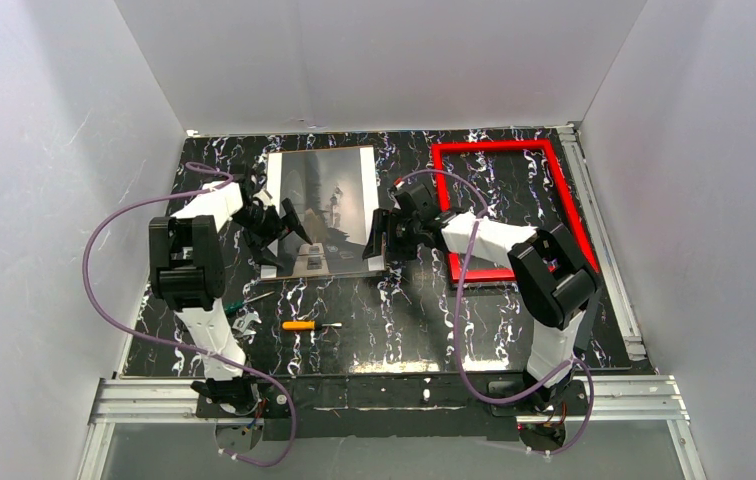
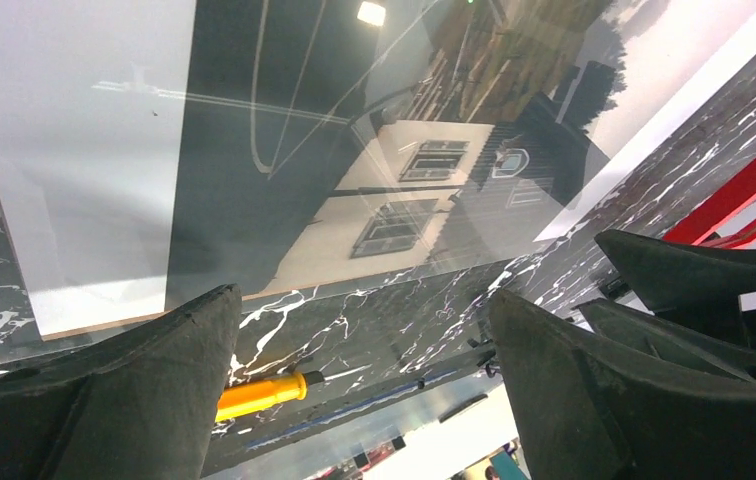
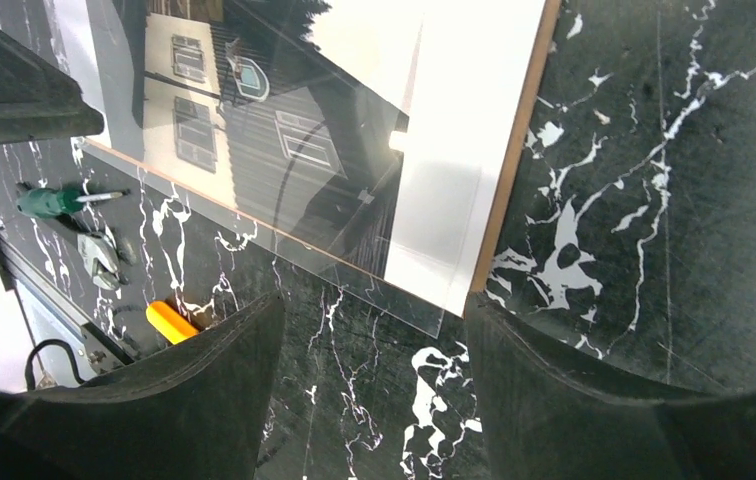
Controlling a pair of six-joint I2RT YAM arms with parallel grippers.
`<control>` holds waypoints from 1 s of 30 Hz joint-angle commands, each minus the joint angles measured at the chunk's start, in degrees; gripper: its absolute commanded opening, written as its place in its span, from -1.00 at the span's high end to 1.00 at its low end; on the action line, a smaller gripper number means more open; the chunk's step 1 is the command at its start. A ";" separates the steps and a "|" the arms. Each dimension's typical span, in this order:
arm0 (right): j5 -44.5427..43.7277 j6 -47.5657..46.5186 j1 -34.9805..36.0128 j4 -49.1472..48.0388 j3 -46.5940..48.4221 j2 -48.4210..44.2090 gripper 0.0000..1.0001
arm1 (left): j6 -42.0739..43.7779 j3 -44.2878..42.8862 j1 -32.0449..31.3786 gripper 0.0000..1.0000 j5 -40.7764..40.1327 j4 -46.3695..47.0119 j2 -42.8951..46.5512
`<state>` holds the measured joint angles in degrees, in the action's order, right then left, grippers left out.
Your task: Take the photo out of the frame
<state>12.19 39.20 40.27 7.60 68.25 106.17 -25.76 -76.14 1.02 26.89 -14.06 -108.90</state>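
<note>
The black marbled counter (image 1: 404, 330) took up most of the floor of the white booth. On its far right lay the red frame (image 1: 573, 205), flat and showing only counter through its opening, with the right arm stretched across its left side. The photo (image 1: 319, 195) was already outside it, lying flat in the far middle of the counter, left of the frame and apart from it.

The print sat on a brown backing board (image 3: 514, 150). A clear pane (image 3: 394, 305) seemed to lie over it and jutted past the board's near edge, though I could not be sure which layer was on top.

I would have judged the photo light, thin and bendy, with a glossy, slippery face that marks easily. Lying flat, it gave little to pinch. One of the white strips along its long sides, near a corner, looked the safest place to take it, sliding it sideways off the board first. The pane, if glass, looked brittle and sharp-edged.

The left end effector (image 2: 364, 380) hung by the photo's left side, spread wide and holding nothing. The right end effector (image 3: 374, 390) stood over the near right corner, also spread and empty.

A yellow-handled screwdriver (image 1: 301, 325) and a green-handled tool (image 3: 49, 202) lay nearer, clear of the photo and the frame.
</note>
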 commanded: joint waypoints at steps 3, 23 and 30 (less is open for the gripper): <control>1.49 0.85 0.42 -0.01 3.72 2.88 -0.45 | 0.97 -1.94 0.39 -0.87 -0.31 -9.08 -2.22; 5.25 3.80 0.27 -4.15 1.84 4.54 -0.42 | 0.56 -3.15 0.39 -0.83 -2.77 -11.98 -5.16; 11.06 7.84 -1.16 -9.42 1.30 3.97 -0.42 | 0.29 -3.41 0.39 -0.83 -2.29 -12.47 -6.52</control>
<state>18.15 43.77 39.83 4.54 70.26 110.30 -25.58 -78.94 1.06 24.45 -18.98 -114.06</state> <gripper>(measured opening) 0.711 0.916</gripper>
